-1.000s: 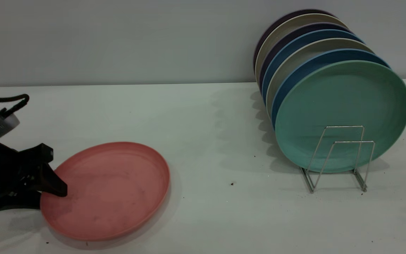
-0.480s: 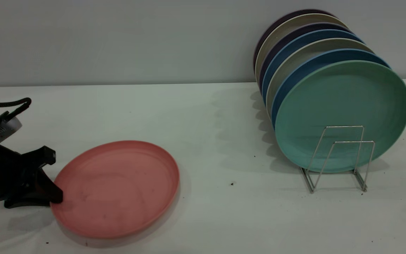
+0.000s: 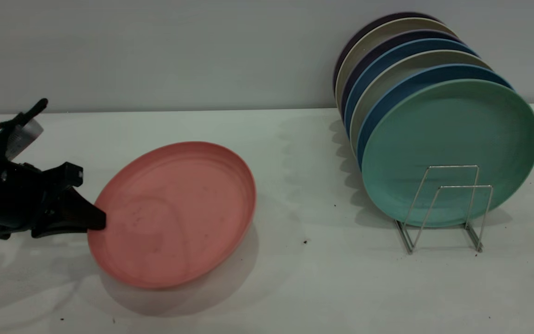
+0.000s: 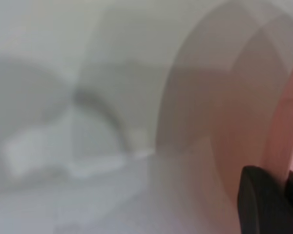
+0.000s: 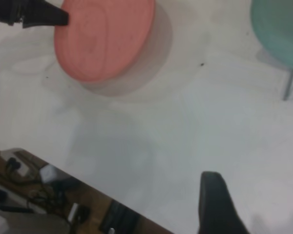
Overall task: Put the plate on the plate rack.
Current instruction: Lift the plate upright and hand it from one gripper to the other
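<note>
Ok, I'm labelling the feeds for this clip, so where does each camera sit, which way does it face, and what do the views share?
Exterior: fixed, facing across the table; shows the left gripper clamping the plate, and the plate rack.
Left wrist: on the left arm, looking along its gripper at the plate's rim, close up.
Right wrist: on the right arm, high, looking down at the table; one finger of the right gripper shows.
Shared: the plate and left gripper appear in all three.
</note>
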You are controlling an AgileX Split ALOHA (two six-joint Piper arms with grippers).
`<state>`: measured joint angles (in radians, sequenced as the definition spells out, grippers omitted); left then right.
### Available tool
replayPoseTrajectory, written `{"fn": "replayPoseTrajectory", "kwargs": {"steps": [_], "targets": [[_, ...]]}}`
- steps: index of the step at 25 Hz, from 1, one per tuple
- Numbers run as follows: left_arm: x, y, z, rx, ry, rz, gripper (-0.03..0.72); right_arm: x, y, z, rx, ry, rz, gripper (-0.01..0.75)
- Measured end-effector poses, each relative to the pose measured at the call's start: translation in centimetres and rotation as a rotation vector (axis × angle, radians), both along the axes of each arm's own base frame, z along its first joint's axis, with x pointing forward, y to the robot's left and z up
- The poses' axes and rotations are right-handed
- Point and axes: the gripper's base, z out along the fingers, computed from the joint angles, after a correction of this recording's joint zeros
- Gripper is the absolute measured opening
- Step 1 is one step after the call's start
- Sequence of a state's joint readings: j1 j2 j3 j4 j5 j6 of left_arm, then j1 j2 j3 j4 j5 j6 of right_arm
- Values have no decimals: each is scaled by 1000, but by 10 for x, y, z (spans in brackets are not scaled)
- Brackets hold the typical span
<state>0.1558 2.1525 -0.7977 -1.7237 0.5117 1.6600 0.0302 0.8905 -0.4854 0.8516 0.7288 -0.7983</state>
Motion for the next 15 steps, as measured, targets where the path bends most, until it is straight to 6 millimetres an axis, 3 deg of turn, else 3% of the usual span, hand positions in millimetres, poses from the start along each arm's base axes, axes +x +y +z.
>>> {"fn": "replayPoseTrajectory", "kwargs": {"steps": [4,10,15], "targets": [[0,-5,3,-12,-56,-72,18,18,4,-12,47,31,19,434],[-1,-28,6,-10,-110,-195,18,50,12,-36,158,63,30,434],[3,-36,28,0,-189,-235,18,73,16,-61,232,90,22,434]]}}
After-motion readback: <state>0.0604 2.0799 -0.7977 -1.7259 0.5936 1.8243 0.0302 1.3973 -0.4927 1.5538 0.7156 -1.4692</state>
